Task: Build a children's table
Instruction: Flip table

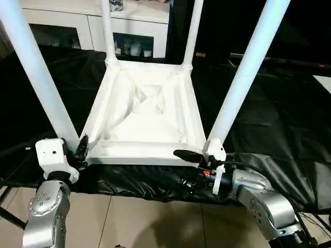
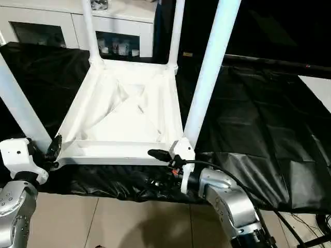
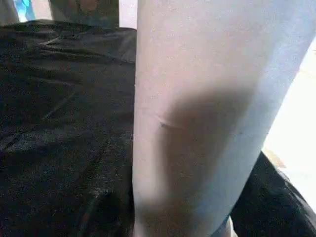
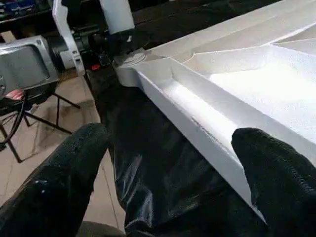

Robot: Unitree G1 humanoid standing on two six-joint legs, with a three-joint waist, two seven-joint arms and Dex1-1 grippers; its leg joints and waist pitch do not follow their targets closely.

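Note:
The children's table lies upside down on black cloth, its ribbed white tabletop (image 1: 145, 124) facing up. All of its white legs stand in the corner sockets: the near left leg (image 1: 36, 72), the near right leg (image 1: 248, 67) and two far legs (image 1: 107, 31) (image 1: 192, 31). My left gripper (image 1: 80, 150) sits at the base of the near left leg (image 3: 197, 118), which looms very close in the left wrist view. My right gripper (image 4: 168, 173) is open at the near right corner, one finger (image 4: 64, 168) on either side of the tabletop's near rim (image 4: 197, 123).
The black cloth (image 1: 279, 113) covers the work surface and hangs over its near edge. A white cabinet (image 1: 93, 20) with glass doors stands behind the table. Tiled floor (image 1: 139, 222) lies below between my forearms.

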